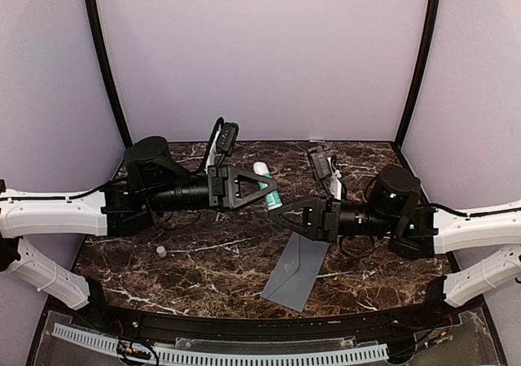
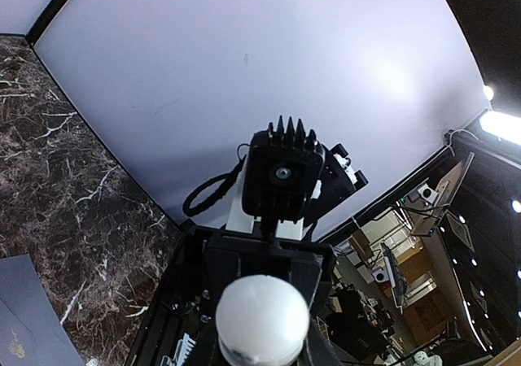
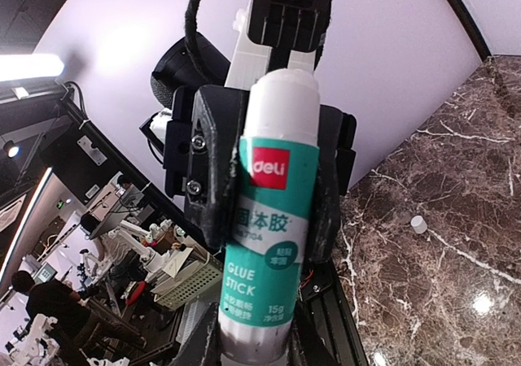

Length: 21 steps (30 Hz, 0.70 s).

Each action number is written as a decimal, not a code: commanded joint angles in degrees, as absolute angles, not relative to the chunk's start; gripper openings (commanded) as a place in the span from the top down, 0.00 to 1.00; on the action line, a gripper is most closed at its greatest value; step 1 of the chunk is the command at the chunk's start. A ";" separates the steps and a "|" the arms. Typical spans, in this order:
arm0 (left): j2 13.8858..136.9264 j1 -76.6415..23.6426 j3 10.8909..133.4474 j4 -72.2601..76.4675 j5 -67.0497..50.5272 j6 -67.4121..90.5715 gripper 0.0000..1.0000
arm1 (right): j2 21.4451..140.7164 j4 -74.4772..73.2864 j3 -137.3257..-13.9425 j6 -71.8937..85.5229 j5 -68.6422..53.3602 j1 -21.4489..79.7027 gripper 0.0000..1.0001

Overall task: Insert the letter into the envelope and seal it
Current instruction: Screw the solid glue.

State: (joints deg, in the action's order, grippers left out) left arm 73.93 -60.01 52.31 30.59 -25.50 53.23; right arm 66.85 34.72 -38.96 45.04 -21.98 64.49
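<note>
My left gripper point(image 1: 267, 191) is clamped on the Deli glue stick point(image 3: 273, 220). My right gripper point(image 1: 278, 214) meets its lower end; whether it grips, I cannot tell. The envelope point(image 1: 295, 276) lies flat on the marble table point(image 1: 203, 268) beneath my right wrist.

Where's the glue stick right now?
Top view, centre: the glue stick is clamped in the left gripper above the table, right gripper at its near end, beyond the envelope.

Your envelope point(image 1: 297, 275) lies flat on the marble table point(image 1: 203, 260), right of centre and towards the near edge. It is grey-blue and plain, and it sits at a slant with its far end tipped right. A V-shaped flap line runs along its left long side.
</note>
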 commanded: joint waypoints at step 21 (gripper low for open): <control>68.85 -60.31 52.74 10.41 -11.47 41.76 0.96 | 73.56 6.76 -53.68 35.26 -2.96 65.88 1.00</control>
